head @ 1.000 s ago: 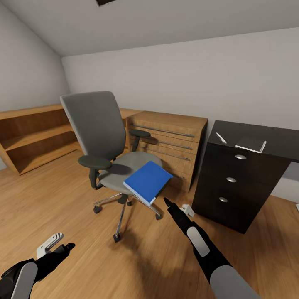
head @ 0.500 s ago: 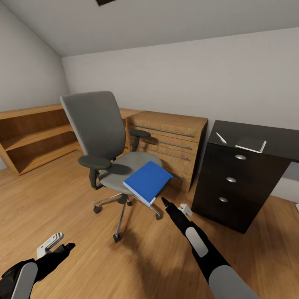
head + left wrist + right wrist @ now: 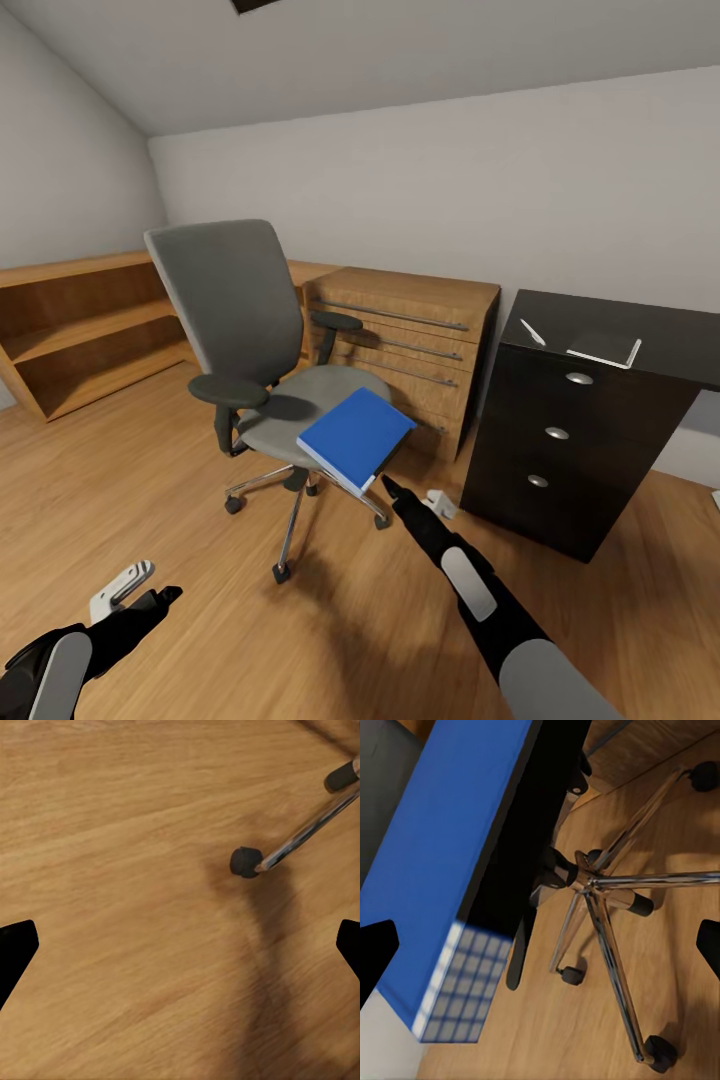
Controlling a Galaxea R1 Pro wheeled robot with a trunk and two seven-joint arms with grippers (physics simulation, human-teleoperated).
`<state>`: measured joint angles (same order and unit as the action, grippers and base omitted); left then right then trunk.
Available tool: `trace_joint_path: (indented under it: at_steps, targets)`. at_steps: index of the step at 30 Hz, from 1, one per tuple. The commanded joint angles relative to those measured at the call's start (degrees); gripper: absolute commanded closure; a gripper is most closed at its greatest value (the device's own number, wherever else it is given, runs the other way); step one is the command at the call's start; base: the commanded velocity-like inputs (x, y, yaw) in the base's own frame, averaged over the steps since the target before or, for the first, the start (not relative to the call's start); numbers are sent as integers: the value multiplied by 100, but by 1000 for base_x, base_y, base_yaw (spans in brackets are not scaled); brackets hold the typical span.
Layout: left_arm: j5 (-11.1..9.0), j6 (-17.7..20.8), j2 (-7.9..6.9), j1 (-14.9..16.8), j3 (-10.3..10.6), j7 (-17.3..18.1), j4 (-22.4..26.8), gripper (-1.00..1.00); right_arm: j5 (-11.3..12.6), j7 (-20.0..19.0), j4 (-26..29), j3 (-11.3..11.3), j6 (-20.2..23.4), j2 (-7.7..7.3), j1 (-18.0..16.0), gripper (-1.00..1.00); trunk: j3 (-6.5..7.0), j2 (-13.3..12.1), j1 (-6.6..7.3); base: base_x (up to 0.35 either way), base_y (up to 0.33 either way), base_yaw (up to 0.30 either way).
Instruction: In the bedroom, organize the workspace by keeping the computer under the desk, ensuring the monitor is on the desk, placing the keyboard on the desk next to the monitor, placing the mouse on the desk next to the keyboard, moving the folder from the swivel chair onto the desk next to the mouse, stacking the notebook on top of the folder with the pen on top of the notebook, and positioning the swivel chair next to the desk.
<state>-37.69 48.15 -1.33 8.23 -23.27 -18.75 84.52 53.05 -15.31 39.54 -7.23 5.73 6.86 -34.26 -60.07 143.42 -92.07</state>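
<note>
Folder on swivel chair (right pincer near).

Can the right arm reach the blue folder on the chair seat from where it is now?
Probably yes: the right gripper is open just off the folder's overhanging corner, with nothing between them.

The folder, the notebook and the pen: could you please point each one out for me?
folder [image 3: 357, 435], head view, middle of its blue cover.
notebook [image 3: 604, 348], head view, centre of its dark cover.
pen [image 3: 533, 332], head view, middle of its shaft.
</note>
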Motion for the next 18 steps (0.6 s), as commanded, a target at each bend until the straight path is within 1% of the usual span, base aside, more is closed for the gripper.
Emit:
trace_joint_path:
  at_steps: [1, 18]
  targets:
    - [-59, 19, 0, 3, -2, -49, 5, -100, 56, -30, 1, -2, 25, 3, -2, -100, -5, 2, 1, 0, 0, 0]
    - [-55, 6, 1, 3, -2, -43, 3, -100, 56, -120, 1, -14, 57, 22, -2, -100, -5, 2, 1, 0, 0, 0]
